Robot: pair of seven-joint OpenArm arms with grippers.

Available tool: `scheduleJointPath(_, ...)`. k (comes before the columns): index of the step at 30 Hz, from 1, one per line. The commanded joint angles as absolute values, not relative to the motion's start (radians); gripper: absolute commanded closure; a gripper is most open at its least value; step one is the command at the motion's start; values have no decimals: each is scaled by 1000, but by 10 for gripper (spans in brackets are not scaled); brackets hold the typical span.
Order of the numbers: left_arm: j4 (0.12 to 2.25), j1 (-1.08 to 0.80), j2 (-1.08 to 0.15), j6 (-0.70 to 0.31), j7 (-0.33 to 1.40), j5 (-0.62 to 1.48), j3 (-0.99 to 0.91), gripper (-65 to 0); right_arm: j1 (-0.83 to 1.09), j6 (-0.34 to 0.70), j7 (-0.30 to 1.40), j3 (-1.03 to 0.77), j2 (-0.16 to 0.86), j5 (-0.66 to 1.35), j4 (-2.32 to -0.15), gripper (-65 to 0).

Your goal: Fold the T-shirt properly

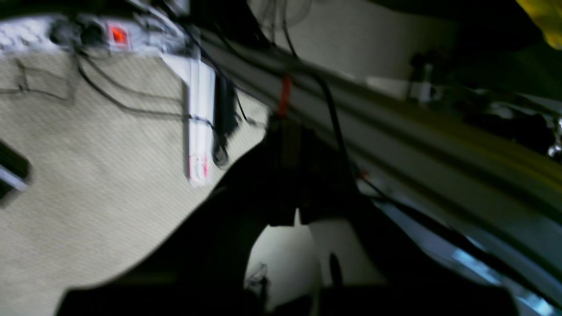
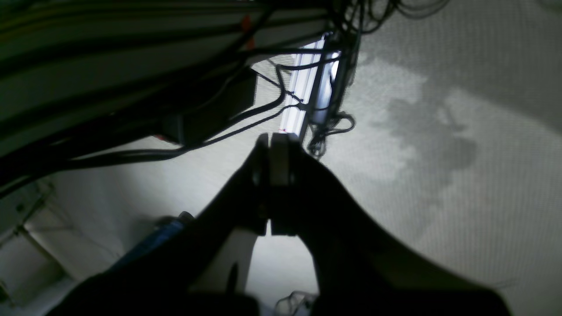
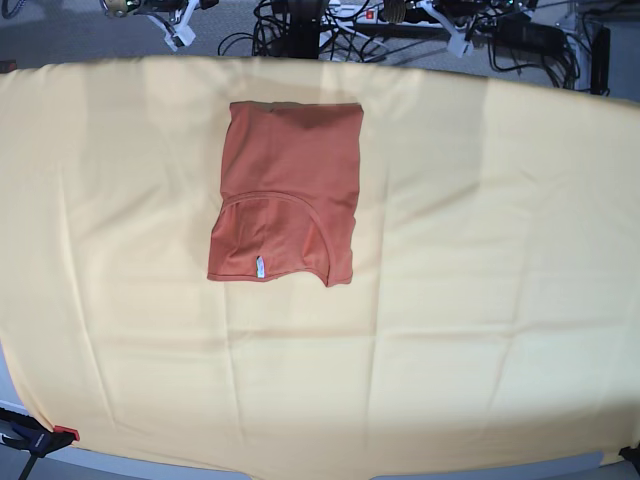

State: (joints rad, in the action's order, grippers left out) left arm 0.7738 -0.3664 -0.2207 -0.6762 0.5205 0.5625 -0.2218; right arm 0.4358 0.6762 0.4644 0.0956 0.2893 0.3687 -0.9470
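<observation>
On the pale-yellow cloth (image 3: pixel 480 300), left of its centre in the base view, lies the folded rust T-shirt (image 3: pixel 290 150), its small collar tag (image 3: pixel 260 267) unreadable. The left gripper (image 1: pixel 287 175) and right gripper (image 2: pixel 276 184) are both clenched, grasping nothing.

Yellow object (image 1: pixel 544 15) cut off by left wrist view's right edge.

T-shirt (image 3: pixel 290 150) plain rust-red, with small white-and-blue tag (image 3: pixel 260 267); cloth (image 3: pixel 480 250) pale yellow; power strip (image 1: pixel 199 118) white, one red-orange switch (image 1: pixel 118 35); floor (image 1: pixel 109 153) speckled beige-grey.
</observation>
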Motion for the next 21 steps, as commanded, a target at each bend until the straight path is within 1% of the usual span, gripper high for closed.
scheduleJointPath(1,761,-350,-221,-686,484,533,-213,0,426,629,434,108,289,342,-923,0)
scheduleJointPath(3,720,-317,-221,-655,393,433,-177,0,398,508,377,131,269,271,-865,0)
scheduleJointPath(4,700,-306,-221,-621,339,378,-151,0,386,451,340,138,258,241,-839,0)
scheduleJointPath(5,682,-301,-221,-573,280,320,-121,0,380,405,295,144,247,212,-813,0)
scheduleJointPath(7,649,-302,-221,-458,147,233,-47,0,374,352,195,151,231,160,-769,0)
scheduleJointPath(9,604,-302,-218,-350,24,201,36,0,371,318,120,151,218,130,-736,0)
scheduleJointPath(11,553,-302,-205,-269,-81,200,110,0,372,282,80,151,208,129,-711,0)
scheduleJointPath(13,504,-302,-181,-196,-144,199,164,0,371,241,52,151,194,129,-683,0)
scheduleJointPath(15,469,-302,-152,-151,-186,200,199,0,371,222,18,151,182,130,-659,0)
scheduleJointPath(19,456,-304,-99,-123,-193,245,208,0,372,220,-6,151,157,130,-643,0)
scheduleJointPath(21,456,-304,-74,-94,-208,244,208,0,372,220,-5,155,147,130,-643,0)
